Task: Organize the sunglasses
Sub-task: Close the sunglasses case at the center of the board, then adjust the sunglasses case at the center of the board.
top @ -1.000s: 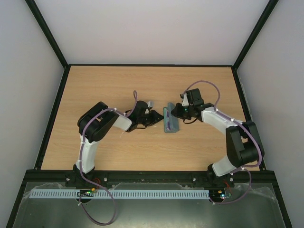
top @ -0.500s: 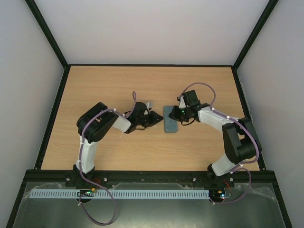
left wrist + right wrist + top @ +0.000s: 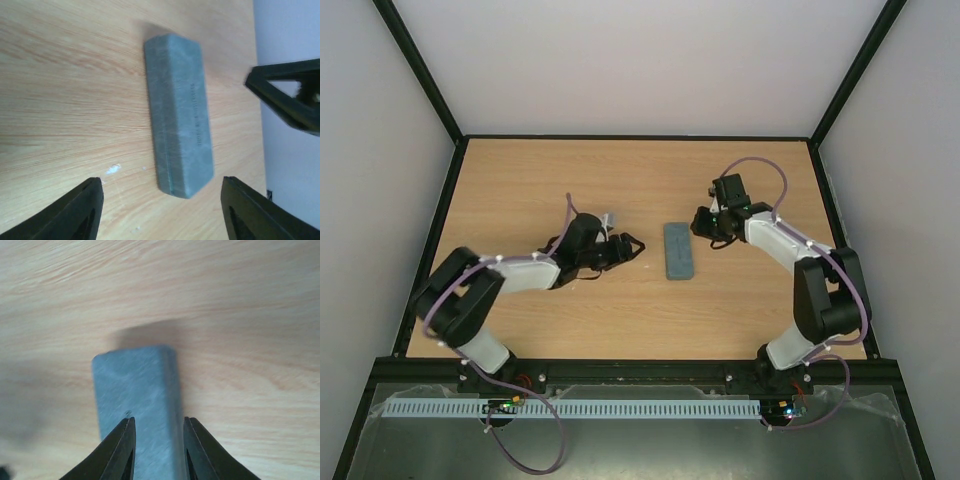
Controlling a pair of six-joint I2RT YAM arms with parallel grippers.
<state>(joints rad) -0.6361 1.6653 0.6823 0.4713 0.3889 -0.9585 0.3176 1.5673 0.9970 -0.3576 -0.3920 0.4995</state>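
Top external view shows the blue-grey case point(image 3: 678, 252) lying shut on the table point(image 3: 540, 180), lid down and long side running away from the arms. A second ago that case stood open between the two claws with something pinkish showing inside; half a second ago the lid was already down. Since then both arms have backed off.

The left claw point(image 3: 632, 245) now sits to the left of the case, well clear of it, and its wrist view shows the fingers spread wide with only bare wood and the case's near end between them, so it holds nothing. The right claw point(image 3: 701, 222) hangs just off the case's far right corner; from its own camera the fingers stand only a little apart, with the case lying below and beyond them, not pinched.

The sunglasses are not visible in any view. My guess is that they are inside the closed case, since nothing pink lies on the wood around it. If so, the tidying looks well along, but the arms may still have to handle the case.
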